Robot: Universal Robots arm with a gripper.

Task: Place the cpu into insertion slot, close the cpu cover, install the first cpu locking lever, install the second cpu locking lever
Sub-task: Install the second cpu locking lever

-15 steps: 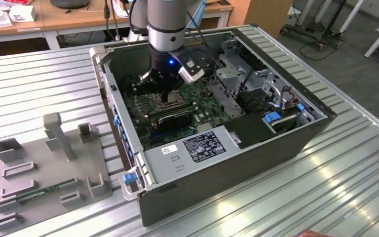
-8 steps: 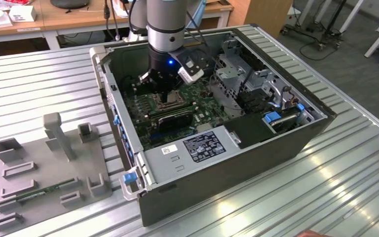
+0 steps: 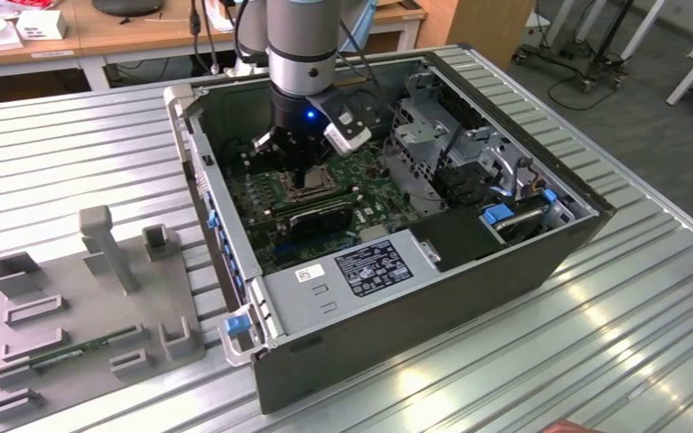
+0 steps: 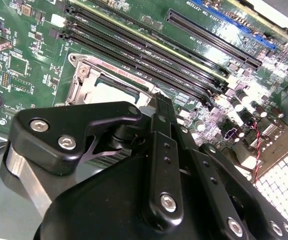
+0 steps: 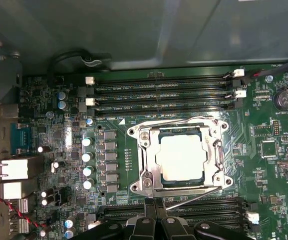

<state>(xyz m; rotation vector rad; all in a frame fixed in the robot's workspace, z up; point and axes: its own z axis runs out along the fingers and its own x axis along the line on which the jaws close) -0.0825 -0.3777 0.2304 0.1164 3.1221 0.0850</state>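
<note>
The arm reaches straight down into the open computer case (image 3: 491,262) lying on the slatted metal surface (image 3: 82,153), with the claw (image 3: 308,173) hanging just above the insertion slot (image 3: 303,187) on the green motherboard (image 5: 44,105). In the first wrist view the cpu (image 5: 180,157) sits flat inside the insertion slot (image 5: 178,156), and the cpu cover (image 5: 147,160) lies closed around it. The claw's black fingertips (image 5: 152,207) appear pressed together just beside the slot's edge, near a thin lever (image 5: 193,196); they pinch nothing visible.
</note>
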